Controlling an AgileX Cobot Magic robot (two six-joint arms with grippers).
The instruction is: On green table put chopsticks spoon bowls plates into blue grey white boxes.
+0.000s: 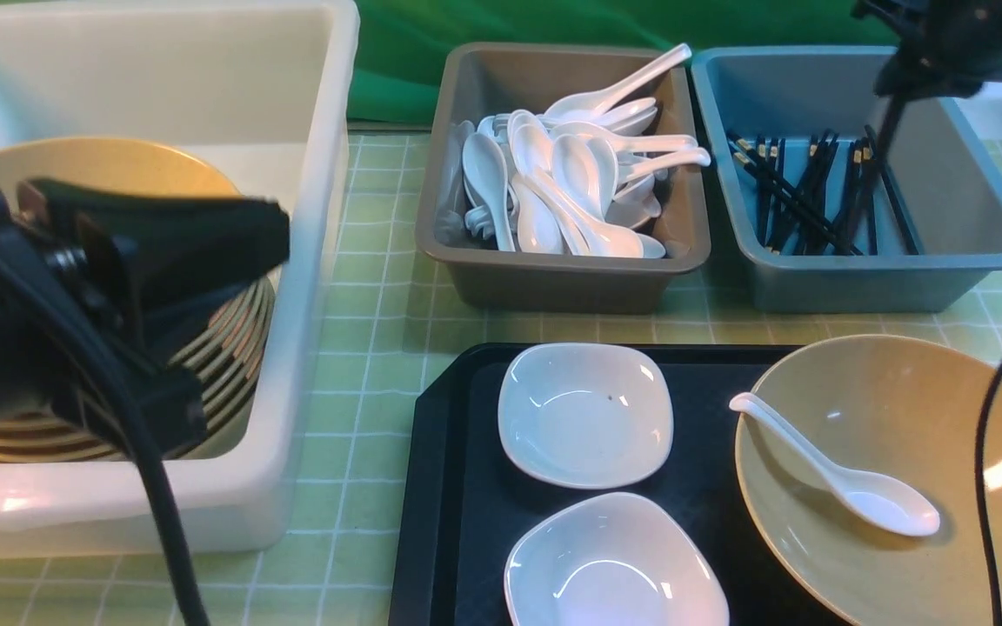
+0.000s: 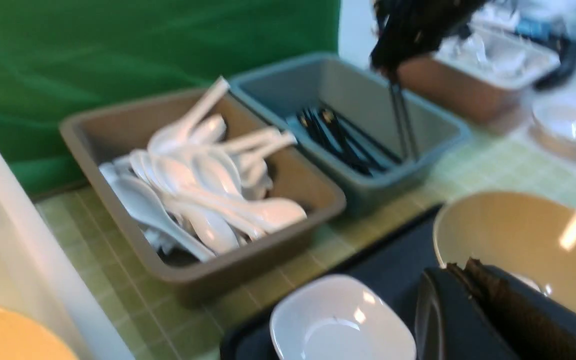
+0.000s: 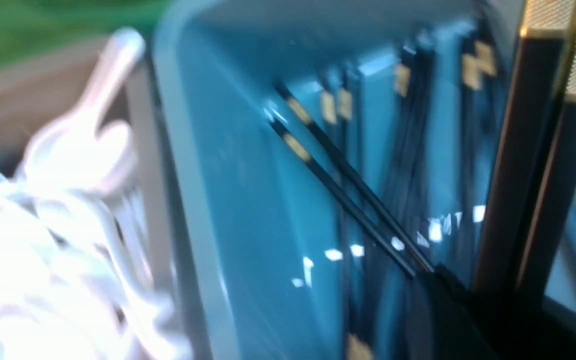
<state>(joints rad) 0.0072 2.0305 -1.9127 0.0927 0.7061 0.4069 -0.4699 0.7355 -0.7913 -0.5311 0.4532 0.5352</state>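
Your right fingers (image 1: 936,74) pinch two chopsticks (image 3: 518,175), tips down in the blue box (image 1: 858,291) among many more; only the right wrist view shows their gold ends. Your left fingers (image 2: 473,320), pressed together and empty, hide part of the white box (image 1: 301,348) of stacked bowls (image 1: 101,165). The black tray (image 1: 457,487) carries two plates (image 1: 585,413) and one bowl (image 1: 901,391) holding one spoon (image 1: 849,482). More spoons (image 1: 553,191) fill the grey box (image 1: 553,291) on the green counter (image 1: 379,287).
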